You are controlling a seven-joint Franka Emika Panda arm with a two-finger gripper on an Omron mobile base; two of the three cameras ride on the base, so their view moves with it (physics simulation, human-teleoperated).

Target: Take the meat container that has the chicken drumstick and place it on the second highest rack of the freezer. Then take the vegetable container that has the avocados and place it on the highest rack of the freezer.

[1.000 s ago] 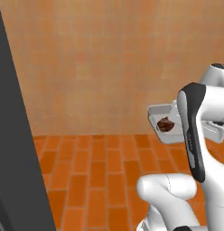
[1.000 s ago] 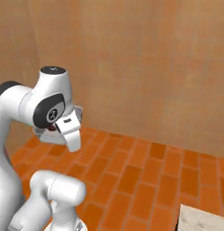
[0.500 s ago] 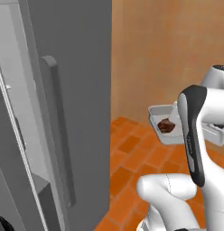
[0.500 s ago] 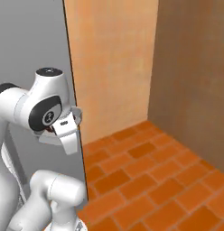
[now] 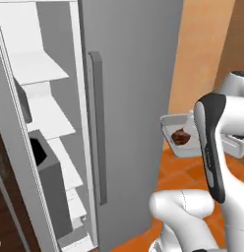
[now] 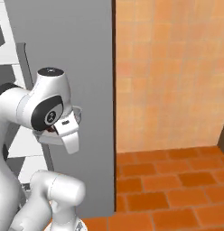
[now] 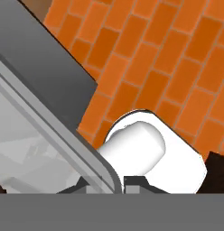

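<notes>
claw is closed on the rim of the meat container [image 5: 179, 129], which it carries level at chest height so the chicken drumstick [image 5: 180, 138] stays seated in the tray instead of sliding out. drumstick lies inside the tray, just past the claw's grip point; the forearm covers the near end of the tray in the left base view, so the jaws themselves aren't visible there. in the hand view the tray's rounded rim [image 7: 64, 135] runs diagonally right at the claw, consistent with an edge pinch, not a grasp around the body. tray interior looks pale and blurred from that angle, drumstick not readable there.

freezer [image 5: 129, 98] stands to the left of the claw, its left door open and the closed right door's long bar handle [image 5: 97, 128] facing the robot. white shelves [image 5: 43, 69] sit well to the left of and beyond the claw, with the door edge between the tray and the compartment. a dark bin [image 5: 45, 167] shows lower down.

judgement: transport step, tray not yet inside. held close to the body probably to clear the door. next move needs the tray swung left around the door edge and kept flat onto the second rack from the top. risk: tray corner clipping the door or shelf lip.
</notes>
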